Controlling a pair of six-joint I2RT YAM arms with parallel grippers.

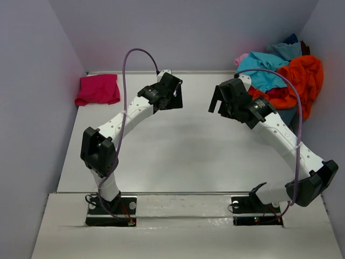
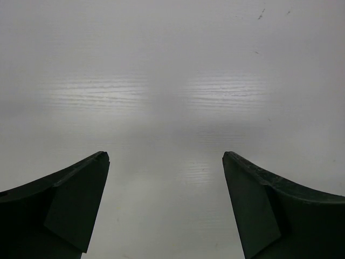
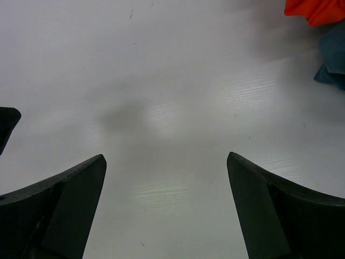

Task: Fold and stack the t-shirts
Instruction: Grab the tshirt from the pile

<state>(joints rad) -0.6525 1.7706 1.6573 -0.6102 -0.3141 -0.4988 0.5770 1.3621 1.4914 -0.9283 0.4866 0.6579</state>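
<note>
A folded magenta-pink t-shirt [image 1: 98, 89] lies at the table's back left corner. At the back right, several t-shirts sit in a loose heap: turquoise [image 1: 267, 70], orange [image 1: 306, 75], dusty blue [image 1: 287, 51], light pink [image 1: 241, 58] and crimson [image 1: 277, 98]. My left gripper [image 1: 176, 96] [image 2: 166, 156] hovers open over bare table at the back centre. My right gripper [image 1: 217, 102] [image 3: 166, 156] is open too, just left of the heap, nothing between its fingers. The right wrist view catches the orange shirt's edge [image 3: 318, 9] and a dusty blue fold [image 3: 333, 59] at top right.
The white table [image 1: 188, 156] is walled in by grey panels at the left, back and right. Purple cables loop above both arms. The two arm bases [image 1: 110, 210] [image 1: 256, 210] sit at the near edge. A dark tip [image 3: 7, 123] shows at the right wrist view's left edge.
</note>
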